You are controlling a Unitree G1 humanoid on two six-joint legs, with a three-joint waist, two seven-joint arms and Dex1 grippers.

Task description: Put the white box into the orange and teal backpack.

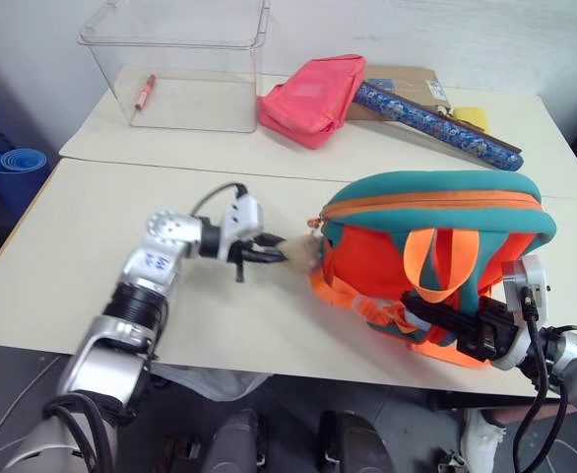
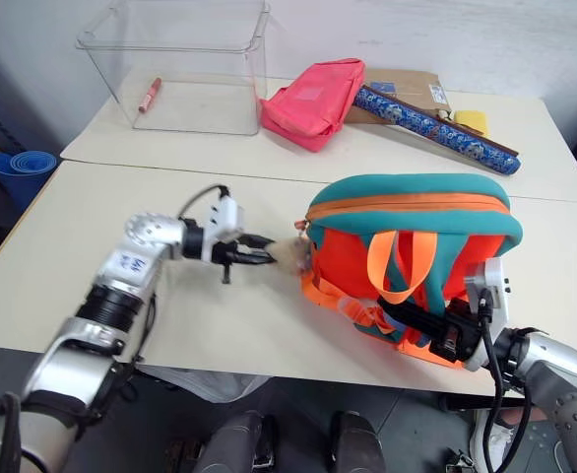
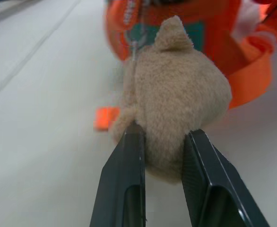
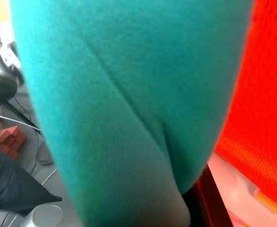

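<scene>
Backpack, teal fabric with orange front panel (image 1: 436, 251), lies centre-right on our pale surface (image 1: 92, 236) | our left hand (image 3: 163, 156) clamped on its tan plush animal (image 3: 176, 94) | right hand (image 1: 466, 330) shut on backpack's lower edge.

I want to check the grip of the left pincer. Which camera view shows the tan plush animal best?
The left wrist view: the tan plush animal sits large between the two black fingers of the left pincer, shut on it. The two eye views show it small at the backpack edge, partly covered by the fingers.
</scene>
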